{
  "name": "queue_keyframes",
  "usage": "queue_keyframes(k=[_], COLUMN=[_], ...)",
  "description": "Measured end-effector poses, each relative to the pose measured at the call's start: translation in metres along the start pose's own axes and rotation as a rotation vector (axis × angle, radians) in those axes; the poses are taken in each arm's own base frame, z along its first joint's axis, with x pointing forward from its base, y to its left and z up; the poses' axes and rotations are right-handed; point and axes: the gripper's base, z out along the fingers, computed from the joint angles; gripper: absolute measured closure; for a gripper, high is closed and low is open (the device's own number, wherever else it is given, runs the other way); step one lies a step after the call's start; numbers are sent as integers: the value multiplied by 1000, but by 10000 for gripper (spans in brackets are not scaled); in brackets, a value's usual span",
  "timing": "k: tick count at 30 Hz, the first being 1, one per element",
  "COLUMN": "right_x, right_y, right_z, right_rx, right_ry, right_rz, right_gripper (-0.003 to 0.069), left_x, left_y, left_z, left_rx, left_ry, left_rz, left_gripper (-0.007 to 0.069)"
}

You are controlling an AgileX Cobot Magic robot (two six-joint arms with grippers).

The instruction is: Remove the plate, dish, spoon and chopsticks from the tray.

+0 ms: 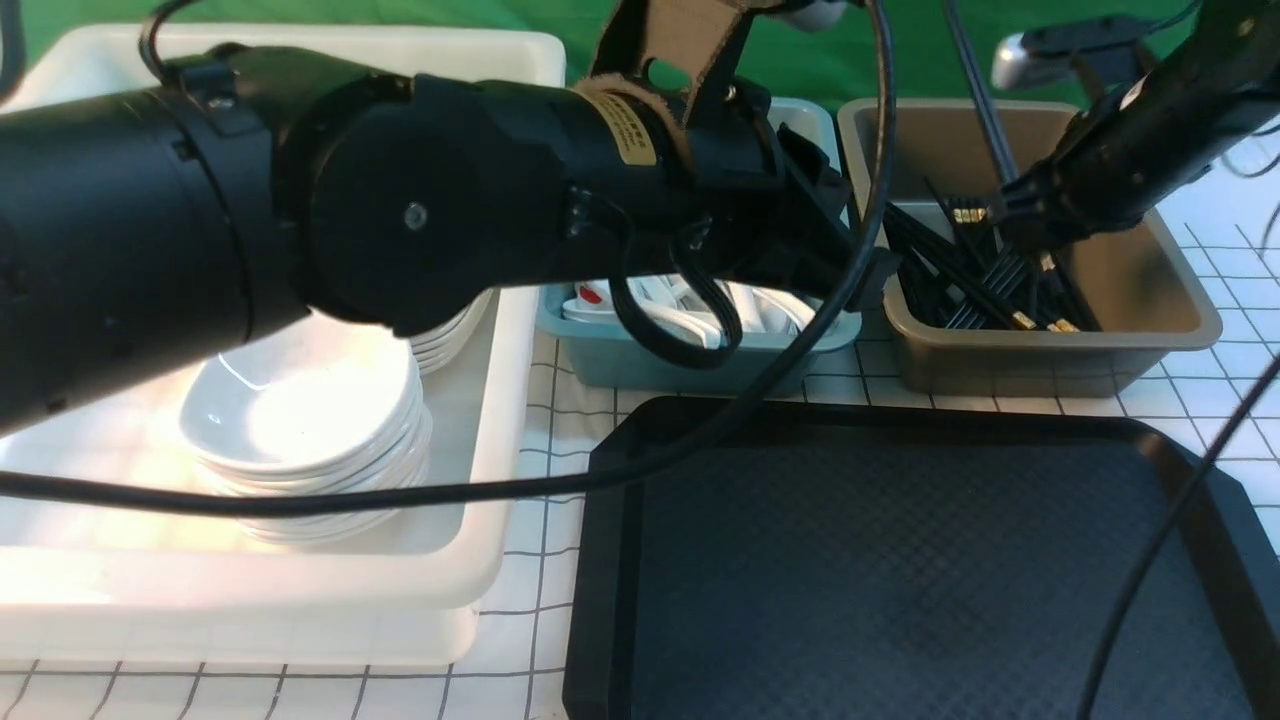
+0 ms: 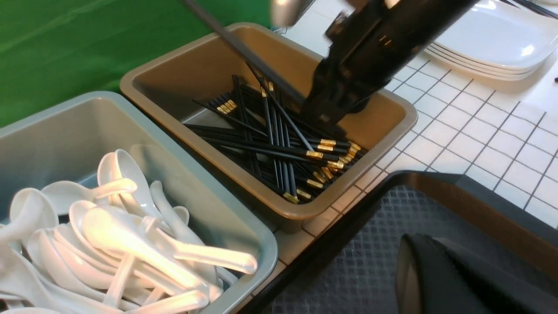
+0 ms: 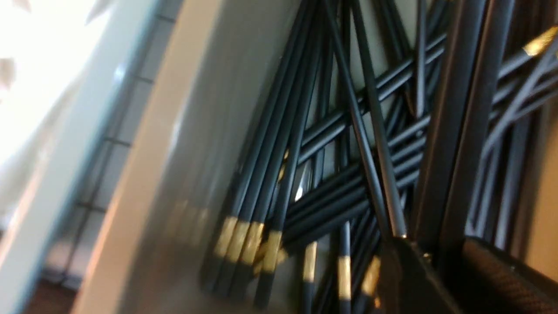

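Observation:
The black tray (image 1: 900,560) lies bare at the front; no plate, dish or spoon shows on it. My right gripper (image 1: 1020,235) reaches down into the brown tub (image 1: 1150,330), shut on a pair of black chopsticks (image 1: 975,90) that slant upward out of it. In the right wrist view the held chopsticks (image 3: 457,131) run between the two fingers above a heap of loose ones. My left gripper (image 2: 429,248) hangs over the tray's back left corner (image 2: 357,261), fingers together with nothing in them. A stack of large white plates (image 2: 492,39) rests on the table beyond the brown tub.
A blue-grey tub (image 1: 690,365) full of white spoons (image 2: 130,235) stands left of the brown tub. A big white tub (image 1: 500,400) at the left holds stacks of small white dishes (image 1: 300,420). My left arm and its cable cross above these tubs.

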Motion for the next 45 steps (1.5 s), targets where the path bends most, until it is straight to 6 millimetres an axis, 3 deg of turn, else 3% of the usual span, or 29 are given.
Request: queue_keyframes(k=[4,8,9,11,13,15,19,21,22,23,24,26,28,29,31,34,37,38,40,45], right_x=[7,11,12,14,13,10,2,0,0,1,8,25,47,51,90,136,185,188,228,279], right_y=[-7,-9,-8,-8,-7,-6,-2,2,5,6,11,20,29,31,44,56,66,67,74,81], right_z=[20,22,18,11,-2,-22,-94,-140,-174,-179,-224,-278,-318,-328,-368,-387,-382,-380,-359,-319], right_rx=[2,2,-1,-5,-7,-5,15,35,51,53,75,101,124,131,169,205,228,229,240,255], right_ry=[35,76,92,119,138,136,47,-43,-115,-126,-223,-348,-466,-502,-694,-880,-1015,-1022,-1094,-1195], right_rz=[35,59,62,60,54,48,37,30,24,23,18,21,26,26,27,36,50,50,64,79], right_gripper=[519,440,377,327,325,371,563,624,638,642,650,652,651,651,651,651,651,651,651,648], left_x=[2,4,4,4,4,4,7,7,5,4,0,-7,-13,-14,-18,-21,-16,-16,0,40], left_y=[0,-1,-1,-1,-1,-1,-1,-2,-2,-3,-3,-3,-3,-3,-1,3,6,6,10,12], left_z=[0,0,0,0,0,0,-2,-6,-11,-12,-23,-40,-58,-62,-88,-119,-145,-145,-165,-190], left_rx=[4,6,6,6,6,7,14,18,20,21,23,17,5,3,-33,-89,-140,-140,-186,-229], left_ry=[26,40,41,41,43,47,85,100,98,100,89,73,66,60,65,71,60,60,73,81], left_rz=[2,-1,-12,-19,-21,-21,-22,-22,-25,-24,-26,-9,14,13,32,51,59,59,43,-36], left_gripper=[627,627,627,627,627,627,627,627,627,627,627,627,627,627,627,627,627,627,627,627])
